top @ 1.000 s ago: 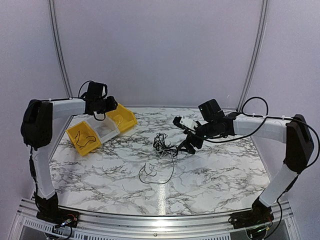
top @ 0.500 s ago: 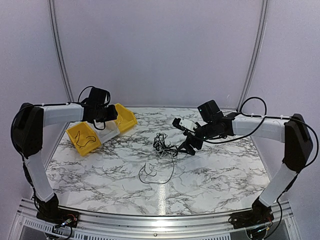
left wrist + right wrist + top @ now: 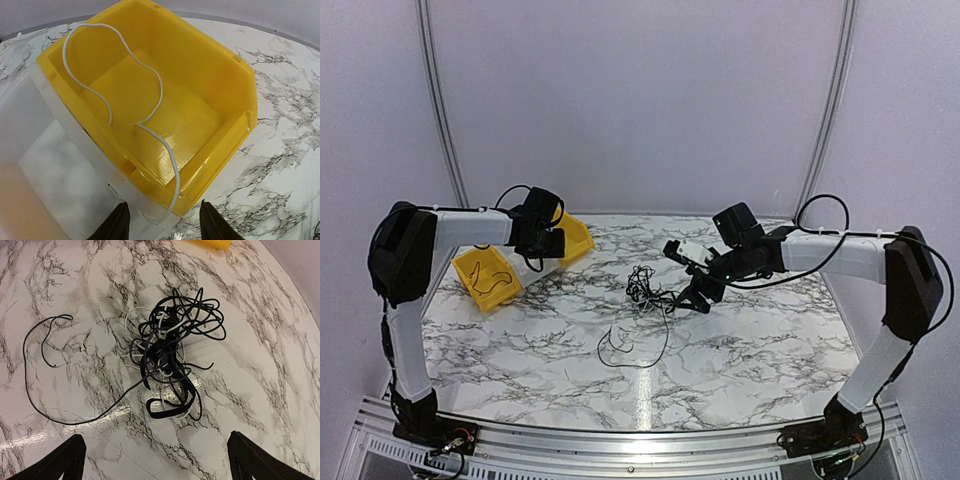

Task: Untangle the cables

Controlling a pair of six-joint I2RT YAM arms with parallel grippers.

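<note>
Starting at the left side, a yellow plastic open-front bin (image 3: pixel 468 268) is holding one black cable strand (image 3: pixel 495 280), probably because separated pieces are being sorted there. Next to it a translucent white plastic bin (image 3: pixel 30 150) is sitting; it is looking empty except for one end of the next bin's white cord in the left wrist view, but part of it is cut off by the frame. A second yellow plastic bin (image 3: pixel 200 75) is containing a thin white cord (image 3: pixel 162 92), with one end hanging over the front lip. The left gripper (image 3: pixel 162 225) is hovering just above these two bins with its fingers apart and nothing between them; only the tips are showing. In the middle of the marble-patterned table (image 3: pixel 760 340), the cables (image 3: pixel 170 347), a tangled clump of thin black wires with some white ones mixed in, are lying well apart from the bins. One long loose black wire (image 3: pixel 24 365) is running out of the clump towards the near edge. The right gripper (image 3: pixel 155 460) is hanging just over the clump, fingers spread widely and holding nothing, I think to be ready for picking a strand. Where each wire is ending inside the knot I cannot tell
</note>
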